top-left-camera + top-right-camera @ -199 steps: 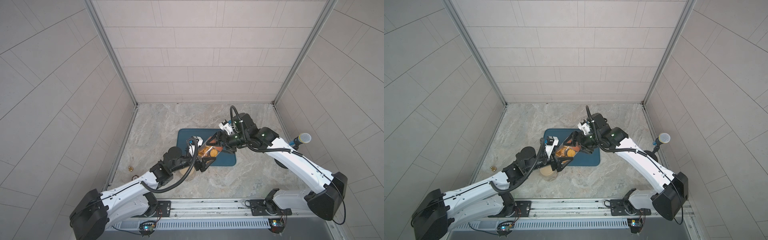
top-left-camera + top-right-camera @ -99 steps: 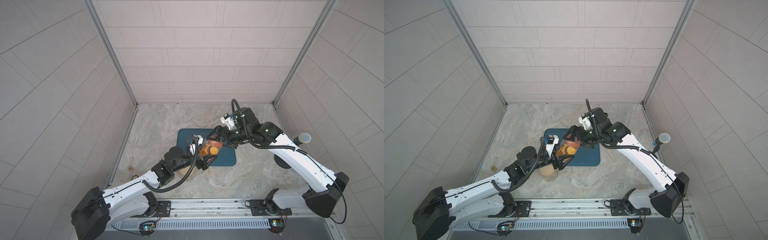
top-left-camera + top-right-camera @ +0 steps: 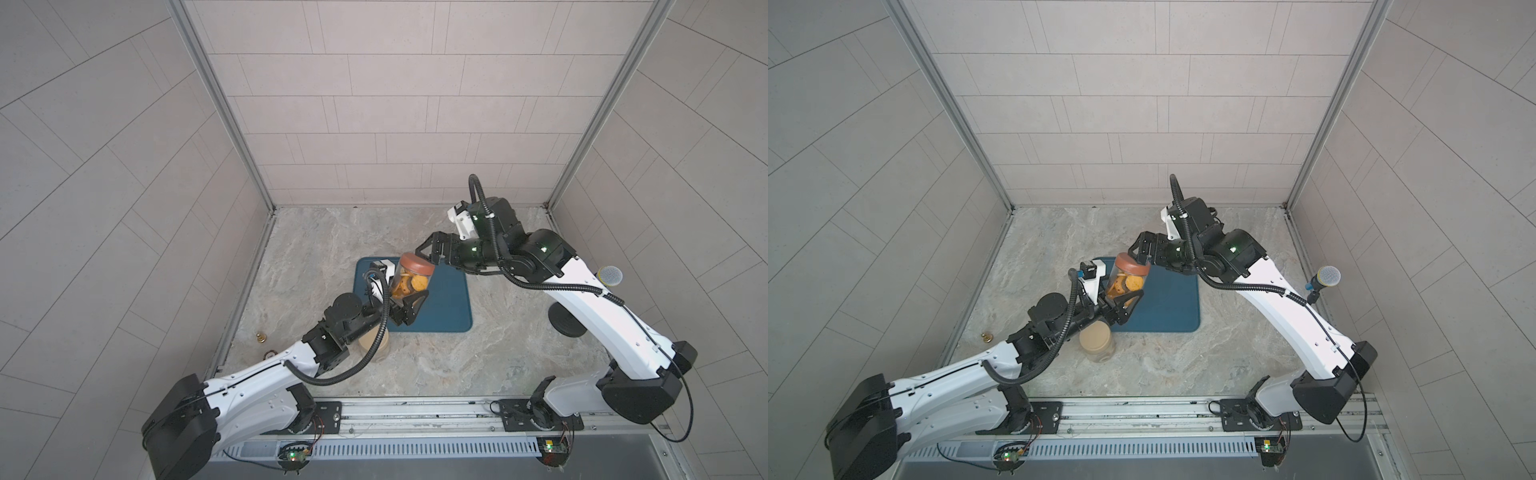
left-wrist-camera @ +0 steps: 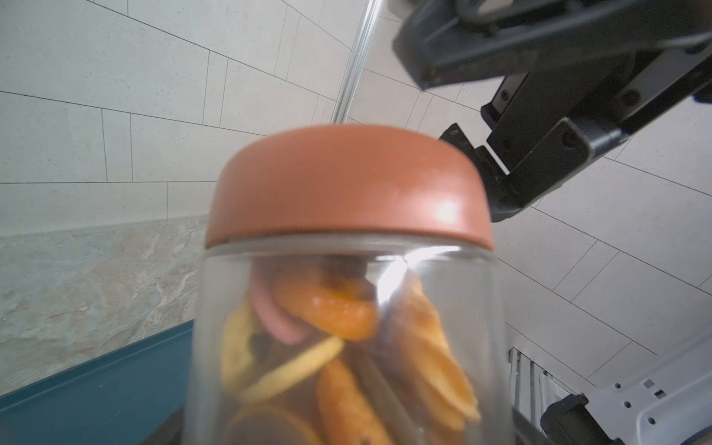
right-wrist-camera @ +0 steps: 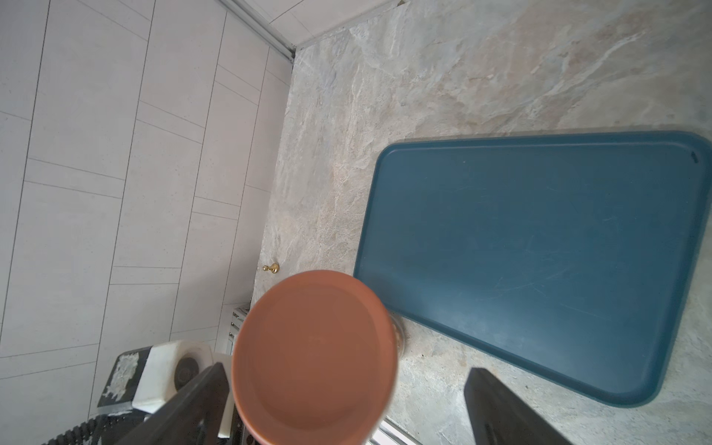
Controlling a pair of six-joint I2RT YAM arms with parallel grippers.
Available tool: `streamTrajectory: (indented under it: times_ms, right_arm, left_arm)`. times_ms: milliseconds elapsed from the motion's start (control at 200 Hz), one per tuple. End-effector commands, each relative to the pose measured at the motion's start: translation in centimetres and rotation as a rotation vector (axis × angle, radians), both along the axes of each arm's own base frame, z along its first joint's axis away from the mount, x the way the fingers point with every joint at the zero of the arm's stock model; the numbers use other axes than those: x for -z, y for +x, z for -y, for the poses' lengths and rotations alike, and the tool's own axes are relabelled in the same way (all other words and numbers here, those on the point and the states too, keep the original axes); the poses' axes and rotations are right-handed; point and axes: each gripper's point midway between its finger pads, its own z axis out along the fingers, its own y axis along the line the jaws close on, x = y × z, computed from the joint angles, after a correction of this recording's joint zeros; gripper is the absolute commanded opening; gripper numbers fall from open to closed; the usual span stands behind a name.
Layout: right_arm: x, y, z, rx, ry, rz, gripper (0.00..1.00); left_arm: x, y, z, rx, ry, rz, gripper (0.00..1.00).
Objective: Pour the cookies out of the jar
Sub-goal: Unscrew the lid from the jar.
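inside the clear jar (image 3: 400, 277) orange cookies (image 3: 411, 285) are lying piled | brown lid (image 3: 417, 263) is capping it | left gripper (image 3: 409, 306) is clamping the jar over the blue tray's (image 3: 451, 309) edge | right gripper (image 3: 427, 257) is hovering, jaws spread, just beside the lid

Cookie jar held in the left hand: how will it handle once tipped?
Probably rigid and smooth-walled: the clear jar shows glare, so it may slip in the left hand. The cookies lie loose inside, so weight likely shifts on tilting. The terracotta lid sits on; nothing pours until it's off.
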Motion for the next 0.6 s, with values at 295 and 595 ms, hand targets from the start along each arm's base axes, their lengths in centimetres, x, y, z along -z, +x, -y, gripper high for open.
streamTrajectory:
  times_ms: [295,595]
  right_arm:
    - [0.6,0.9,-1.4,0.051,0.021,-0.008,1.00]
    - [1.0,1.2,-2.8,0.029,0.006,-0.021,1.00]
  left_arm:
    - [-7.4,-0.5,0.0,0.017,-0.180,0.174,0.00]
    - [-7.1,-0.5,0.4,0.032,-0.170,0.165,0.00]
